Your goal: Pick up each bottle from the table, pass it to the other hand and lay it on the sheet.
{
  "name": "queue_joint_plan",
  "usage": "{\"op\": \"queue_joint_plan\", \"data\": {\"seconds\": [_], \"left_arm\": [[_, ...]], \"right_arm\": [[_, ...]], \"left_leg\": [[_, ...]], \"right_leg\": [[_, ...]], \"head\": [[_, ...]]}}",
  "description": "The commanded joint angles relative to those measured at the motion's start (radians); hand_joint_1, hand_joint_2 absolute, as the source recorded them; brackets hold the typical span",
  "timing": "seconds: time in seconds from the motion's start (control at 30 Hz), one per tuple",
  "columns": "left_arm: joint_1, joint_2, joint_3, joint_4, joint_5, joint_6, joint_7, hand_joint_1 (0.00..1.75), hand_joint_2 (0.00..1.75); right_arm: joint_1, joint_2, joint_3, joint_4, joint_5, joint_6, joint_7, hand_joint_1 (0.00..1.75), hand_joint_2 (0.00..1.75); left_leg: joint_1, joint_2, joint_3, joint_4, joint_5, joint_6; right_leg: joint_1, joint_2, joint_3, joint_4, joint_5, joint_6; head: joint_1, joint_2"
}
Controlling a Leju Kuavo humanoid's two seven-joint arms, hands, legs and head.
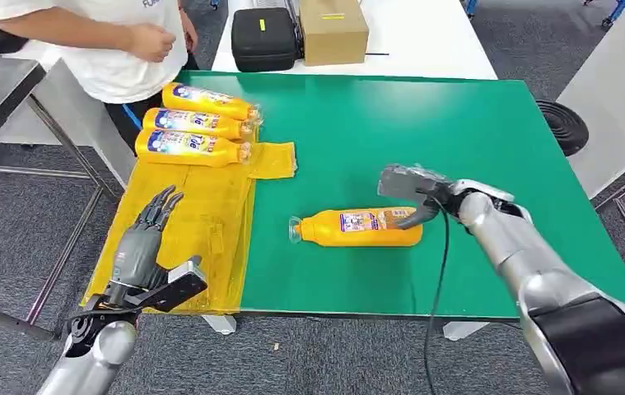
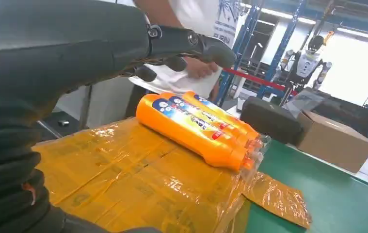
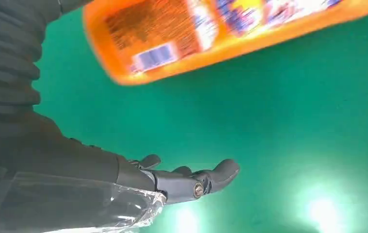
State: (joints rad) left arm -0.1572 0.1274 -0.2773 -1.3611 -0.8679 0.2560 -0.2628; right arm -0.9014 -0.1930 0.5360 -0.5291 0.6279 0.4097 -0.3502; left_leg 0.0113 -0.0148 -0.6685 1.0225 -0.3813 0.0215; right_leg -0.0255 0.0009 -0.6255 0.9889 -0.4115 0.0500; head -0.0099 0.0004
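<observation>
While orange bottle (image 1: 361, 228) lies on green table (image 1: 457, 148), right hand (image 1: 418, 196) hovers beside it, fingers apart, empty; left hand (image 1: 146, 239) spread over yellow sheet (image 1: 202, 239).

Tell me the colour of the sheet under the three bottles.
Yellow sheet, translucent plastic; clearest in the left wrist view.

A: Where is the orange plastic bottle with the printed label (image 1: 360, 228) lying?
B: On its side on the green table, cap pointing toward the crinkled yellow plastic sheet (image 1: 202, 222).
A: And the others?
B: Three matching orange bottles (image 1: 196, 125) are lying side by side on that sheet's far end.
</observation>
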Motion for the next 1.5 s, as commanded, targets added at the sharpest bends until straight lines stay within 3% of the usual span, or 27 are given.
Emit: {"op": "queue_joint_plan", "data": {"seconds": [0.03, 0.5, 0.97, 1.03, 1.13, 1.27, 1.5], "left_arm": [[-0.050, -0.007, -0.001, 0.079, -0.001, -0.005, 0.005, 0.00, 1.75], [-0.062, 0.003, -0.003, 0.093, -0.004, -0.015, 0.017, 0.00, 1.75], [-0.090, -0.014, -0.019, 0.135, 0.033, -0.032, 0.008, 0.00, 1.75], [-0.092, -0.013, -0.020, 0.141, 0.034, -0.034, 0.009, 0.00, 1.75], [-0.088, -0.017, -0.017, 0.146, 0.038, -0.035, 0.009, 0.00, 1.75], [-0.092, -0.029, -0.029, 0.157, 0.040, -0.040, 0.003, 0.00, 1.75], [-0.102, -0.027, -0.029, 0.156, 0.041, -0.044, 0.004, 0.00, 1.75]], "right_arm": [[-0.051, 0.063, 0.082, 0.119, -0.014, 0.038, -0.028, 0.00, 1.75], [-0.060, 0.060, 0.113, 0.151, -0.033, 0.079, -0.011, 0.00, 1.75], [-0.030, 0.030, 0.125, 0.198, -0.045, 0.048, 0.033, 0.00, 1.75], [-0.028, 0.032, 0.127, 0.201, -0.046, 0.049, 0.035, 0.00, 1.75], [-0.022, 0.037, 0.132, 0.211, -0.046, 0.053, 0.049, 0.00, 1.75], [0.009, 0.044, 0.135, 0.222, -0.049, 0.045, 0.065, 0.00, 1.75], [0.010, 0.054, 0.144, 0.227, -0.044, 0.061, 0.075, 0.00, 1.75]], "left_leg": [[0.000, 0.001, 0.003, 0.000, -0.001, 0.000], [0.000, 0.001, 0.004, 0.000, -0.002, 0.000], [0.000, -0.001, 0.005, 0.000, -0.002, 0.000], [0.001, 0.000, 0.013, -0.001, -0.005, -0.001], [0.000, 0.000, 0.006, -0.001, -0.002, 0.000], [0.001, 0.001, 0.011, -0.001, -0.004, -0.001], [0.000, 0.001, 0.005, 0.000, -0.002, 0.000]], "right_leg": [[0.000, 0.000, 0.003, 0.000, -0.001, -0.002], [0.000, 0.000, 0.004, 0.000, -0.002, -0.002], [0.000, -0.002, 0.006, -0.001, -0.002, -0.003], [0.002, -0.002, 0.014, -0.002, -0.005, -0.006], [0.001, -0.001, 0.006, -0.001, -0.002, -0.003], [0.002, -0.001, 0.011, -0.002, -0.004, -0.004], [0.000, 0.000, 0.005, -0.001, -0.002, -0.002]], "head": [[0.000, 0.000], [0.000, 0.000], [0.000, 0.000], [0.000, 0.000], [0.000, 0.000], [0.000, 0.000], [0.000, 0.000]]}}
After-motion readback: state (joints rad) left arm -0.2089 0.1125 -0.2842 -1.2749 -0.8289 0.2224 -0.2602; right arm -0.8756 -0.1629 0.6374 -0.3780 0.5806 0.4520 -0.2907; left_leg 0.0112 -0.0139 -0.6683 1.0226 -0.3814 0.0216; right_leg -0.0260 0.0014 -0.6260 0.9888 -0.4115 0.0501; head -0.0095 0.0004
